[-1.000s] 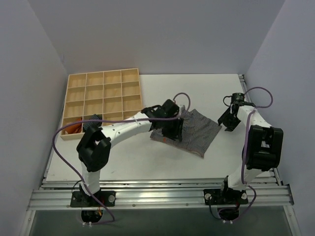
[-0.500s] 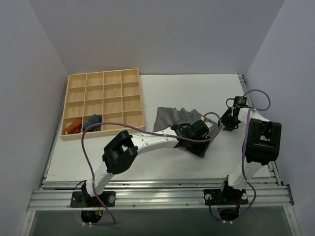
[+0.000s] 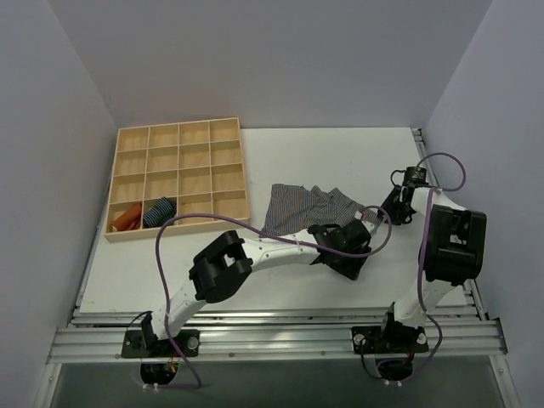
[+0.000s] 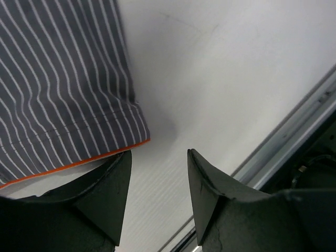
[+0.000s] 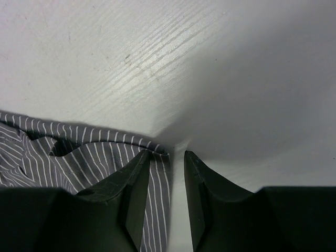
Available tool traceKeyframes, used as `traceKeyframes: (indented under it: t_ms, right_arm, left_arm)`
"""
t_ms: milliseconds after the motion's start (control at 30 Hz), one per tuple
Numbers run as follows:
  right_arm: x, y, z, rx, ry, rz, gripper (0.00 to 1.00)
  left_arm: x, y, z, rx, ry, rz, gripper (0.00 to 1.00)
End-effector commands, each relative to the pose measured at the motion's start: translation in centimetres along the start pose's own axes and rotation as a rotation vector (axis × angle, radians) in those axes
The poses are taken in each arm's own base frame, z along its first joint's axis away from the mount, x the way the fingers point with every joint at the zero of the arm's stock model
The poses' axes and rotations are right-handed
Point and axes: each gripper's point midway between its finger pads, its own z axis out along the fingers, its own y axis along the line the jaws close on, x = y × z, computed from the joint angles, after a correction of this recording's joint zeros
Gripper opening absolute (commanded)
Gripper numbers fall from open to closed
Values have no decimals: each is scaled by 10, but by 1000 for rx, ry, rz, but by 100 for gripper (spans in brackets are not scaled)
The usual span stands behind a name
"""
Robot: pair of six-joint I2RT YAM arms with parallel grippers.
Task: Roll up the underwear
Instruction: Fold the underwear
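Note:
The underwear (image 3: pixel 297 204) lies spread on the white table, grey with fine white stripes and an orange-trimmed hem. My left gripper (image 3: pixel 350 262) is at its near right corner. In the left wrist view the gripper (image 4: pixel 157 165) is open over bare table, its left finger (image 4: pixel 100 194) against the hem of the underwear (image 4: pixel 63 79). My right gripper (image 3: pixel 382 212) is at the cloth's far right corner. In the right wrist view the gripper (image 5: pixel 168 163) is slightly open, with the edge of the underwear (image 5: pixel 63 157) lying between the fingers by the left one.
A wooden grid tray (image 3: pixel 178 136) stands at the back left, with a blue striped roll (image 3: pixel 158 211) and an orange cloth (image 3: pixel 127 219) in its near cells. Metal rails (image 3: pixel 272 327) run along the table's near edge, close to the left gripper.
My left arm has swept from the cloth's left part across to its near right corner, uncovering the left side. My right gripper has stayed at the cloth's right corner.

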Motion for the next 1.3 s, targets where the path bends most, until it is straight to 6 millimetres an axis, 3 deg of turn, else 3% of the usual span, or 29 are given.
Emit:
traceKeyframes:
  t_ms: [0, 100, 200, 333, 667, 867, 1100, 1267]
  right_arm:
    - [21, -15, -2, 35, 55, -22, 29]
    - [27, -18, 0, 39, 66, -19, 27]
    - [31, -18, 1, 37, 74, -6, 19]
    - [33, -23, -2, 68, 83, -2, 0]
    - [52, -37, -25, 127, 102, 38, 0]
    - [57, -38, -29, 123, 108, 37, 0]
    - [53, -36, -28, 119, 104, 37, 0]
    - [53, -37, -26, 125, 105, 35, 0]
  left_arm:
    - [-27, -5, -5, -20, -92, 7, 55]
    - [-38, -15, -23, -15, -149, 38, 55]
    - [-51, -19, -33, -9, -203, 56, 56]
    - [-55, -22, -28, -12, -196, 95, 55]
    - [-56, -42, -40, 35, -239, 153, 54]
    - [-39, -23, -14, -27, -168, 194, 51]
    - [-27, -2, -14, -94, -157, 206, 51]
    - [-16, -3, -4, -79, -120, 213, 50]
